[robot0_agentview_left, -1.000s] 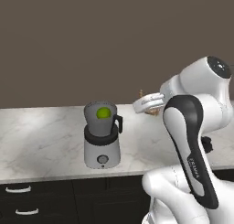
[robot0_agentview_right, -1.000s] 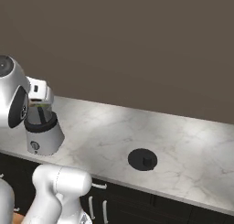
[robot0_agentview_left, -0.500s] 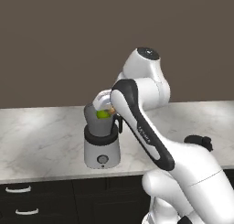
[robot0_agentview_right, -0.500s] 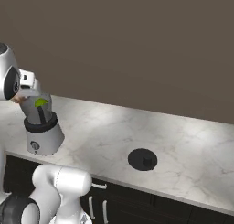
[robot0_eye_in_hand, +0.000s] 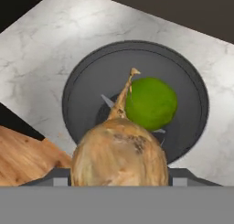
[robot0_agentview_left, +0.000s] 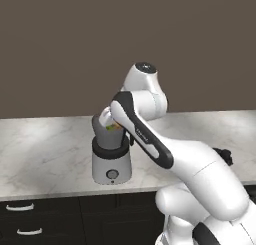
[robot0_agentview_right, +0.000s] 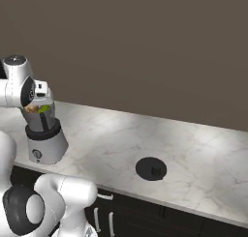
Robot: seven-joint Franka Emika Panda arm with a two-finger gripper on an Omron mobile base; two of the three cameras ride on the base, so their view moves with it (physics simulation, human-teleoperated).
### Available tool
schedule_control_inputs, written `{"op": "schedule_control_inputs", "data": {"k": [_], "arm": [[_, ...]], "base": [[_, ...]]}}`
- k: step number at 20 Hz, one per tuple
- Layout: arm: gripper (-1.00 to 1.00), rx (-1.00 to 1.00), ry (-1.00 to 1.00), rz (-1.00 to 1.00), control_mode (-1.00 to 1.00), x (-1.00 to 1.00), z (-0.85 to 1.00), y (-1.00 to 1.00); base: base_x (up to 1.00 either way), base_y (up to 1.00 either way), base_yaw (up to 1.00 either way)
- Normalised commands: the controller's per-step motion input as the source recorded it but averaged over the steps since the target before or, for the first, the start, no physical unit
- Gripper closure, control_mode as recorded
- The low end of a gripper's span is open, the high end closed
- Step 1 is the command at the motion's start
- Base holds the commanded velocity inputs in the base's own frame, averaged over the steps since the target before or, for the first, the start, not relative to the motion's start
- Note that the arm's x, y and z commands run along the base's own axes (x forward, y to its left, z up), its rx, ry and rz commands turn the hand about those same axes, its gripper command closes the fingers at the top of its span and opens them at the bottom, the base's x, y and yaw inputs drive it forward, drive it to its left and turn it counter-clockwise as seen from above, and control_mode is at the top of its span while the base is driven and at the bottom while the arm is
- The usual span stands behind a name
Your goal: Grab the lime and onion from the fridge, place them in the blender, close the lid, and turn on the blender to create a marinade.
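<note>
The blender (robot0_agentview_left: 111,165) stands on the marble counter with its dark jar open at the top. In the hand view the lime (robot0_eye_in_hand: 151,103) lies at the bottom of the jar (robot0_eye_in_hand: 73,95), on the blades. My gripper (robot0_agentview_left: 113,122) hovers right over the jar's mouth, shut on the onion (robot0_eye_in_hand: 119,158), whose dry stem points toward the lime. From the right base view the blender (robot0_agentview_right: 46,146) shows the onion (robot0_agentview_right: 33,108) and the lime (robot0_agentview_right: 45,108) at its rim. The lid (robot0_agentview_right: 151,168) lies flat on the counter, well to the blender's right. The fridge is out of view.
The marble counter (robot0_agentview_right: 193,149) runs wide to both sides of the blender, with dark drawers (robot0_agentview_left: 20,224) below its front edge. A wood-coloured surface (robot0_eye_in_hand: 25,159) shows at the lower left of the hand view. A dark wall stands behind.
The arm has swung left from beside the blender to above its jar, carrying the onion with it. The blender, the lime and the lid have stayed put.
</note>
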Motion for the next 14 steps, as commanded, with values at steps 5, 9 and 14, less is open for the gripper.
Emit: {"op": "schedule_control_inputs", "data": {"k": [5, 9, 14], "arm": [[1.0, -0.07, 0.03, 0.05, -1.0, 0.48, -0.58, 0.11], [1.0, -0.15, 0.13, 0.0, -1.0, 0.32, -0.43, 0.41], [1.0, -0.14, 0.15, 0.0, -1.0, 0.18, -0.39, 0.37]], "base": [[0.0, 0.0, 0.0], [0.0, 0.0, 0.0], [0.0, 0.0, 0.0]]}}
